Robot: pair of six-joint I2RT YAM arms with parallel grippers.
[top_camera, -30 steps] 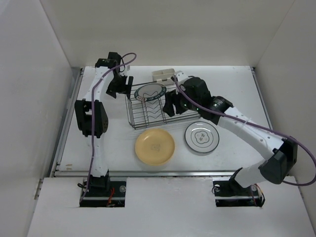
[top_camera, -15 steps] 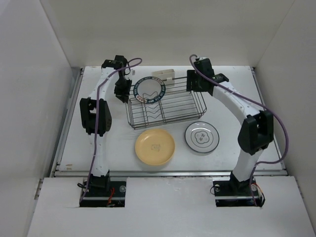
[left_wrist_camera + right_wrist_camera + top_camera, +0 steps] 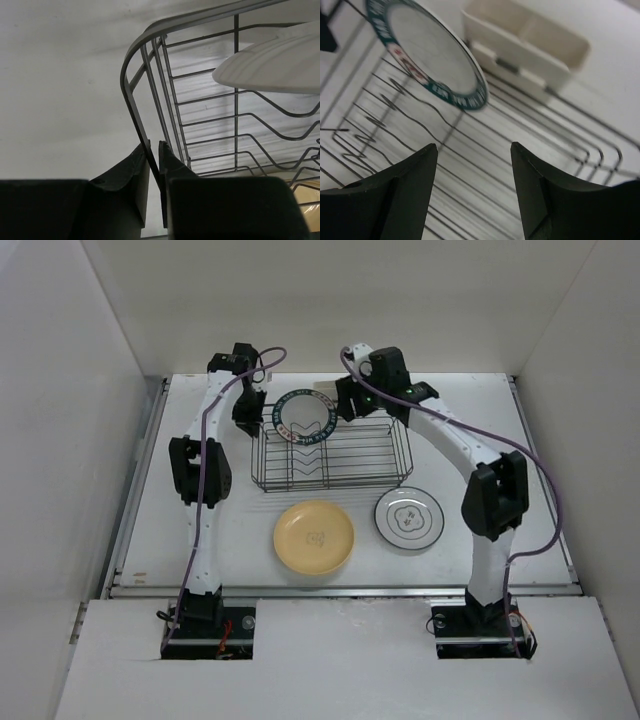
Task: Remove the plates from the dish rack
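The dark wire dish rack (image 3: 345,455) stands at the back of the table. One white plate with a green rim (image 3: 305,418) stands upright in its left end. My left gripper (image 3: 252,418) is shut on the rack's left corner rim wire (image 3: 145,135), with the plate's pale underside (image 3: 275,62) to its right. My right gripper (image 3: 347,406) hangs open over the rack, just right of that plate (image 3: 427,55), nothing between its fingers (image 3: 422,170). A yellow plate (image 3: 313,536) and a white dark-rimmed plate (image 3: 409,517) lie flat on the table in front of the rack.
A small white holder (image 3: 527,42) is clipped on the rack's far side, behind the plate. White walls enclose the table on the left, back and right. The table's front edge (image 3: 340,590) runs just behind the arm bases.
My left gripper has shut on the rack's rim. The right arm swung from the rack's right end round to its back, beside the standing plate. The rack shifted slightly left.
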